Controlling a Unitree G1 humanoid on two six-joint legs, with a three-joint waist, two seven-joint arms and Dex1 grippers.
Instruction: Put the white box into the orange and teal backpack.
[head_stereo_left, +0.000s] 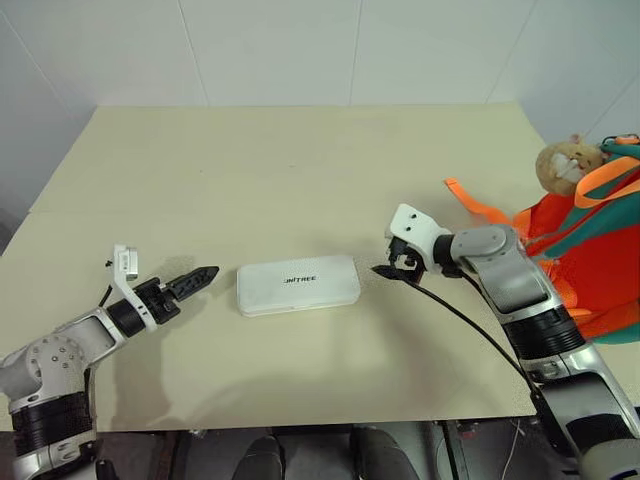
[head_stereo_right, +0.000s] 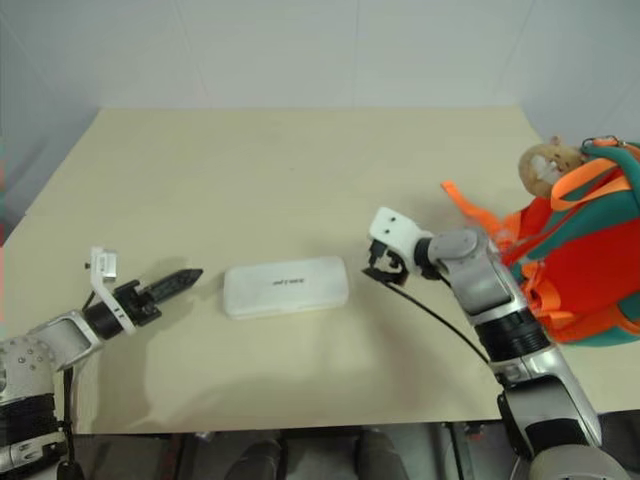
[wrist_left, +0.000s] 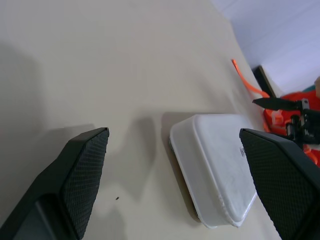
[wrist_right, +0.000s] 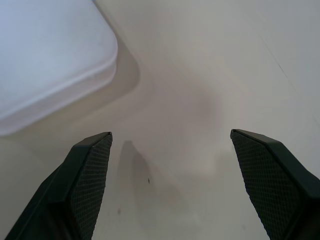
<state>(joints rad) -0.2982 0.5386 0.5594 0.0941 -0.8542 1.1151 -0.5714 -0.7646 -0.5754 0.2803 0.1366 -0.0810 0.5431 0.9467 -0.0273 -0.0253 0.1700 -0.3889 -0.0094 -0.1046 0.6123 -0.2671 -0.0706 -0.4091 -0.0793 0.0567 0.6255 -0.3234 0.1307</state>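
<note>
The white box (head_stereo_left: 298, 284) lies flat on the beige table (head_stereo_left: 300, 160), near its front middle, dark lettering on its top. Just off the box's left end, my left gripper (head_stereo_left: 197, 277) points at it, open and empty; the left wrist view has the box (wrist_left: 216, 167) ahead between the spread fingers. Off the box's right end hovers my right gripper (head_stereo_left: 392, 265), open and empty, with a box corner (wrist_right: 50, 55) ahead of its fingers. The orange and teal backpack (head_stereo_left: 590, 245) stands at the table's right edge, a tan plush toy (head_stereo_left: 566, 163) at its top.
An orange strap (head_stereo_left: 478, 205) from the backpack trails over the table behind my right gripper. A black cable (head_stereo_left: 470, 325) runs along my right arm. White walls close the table's far side.
</note>
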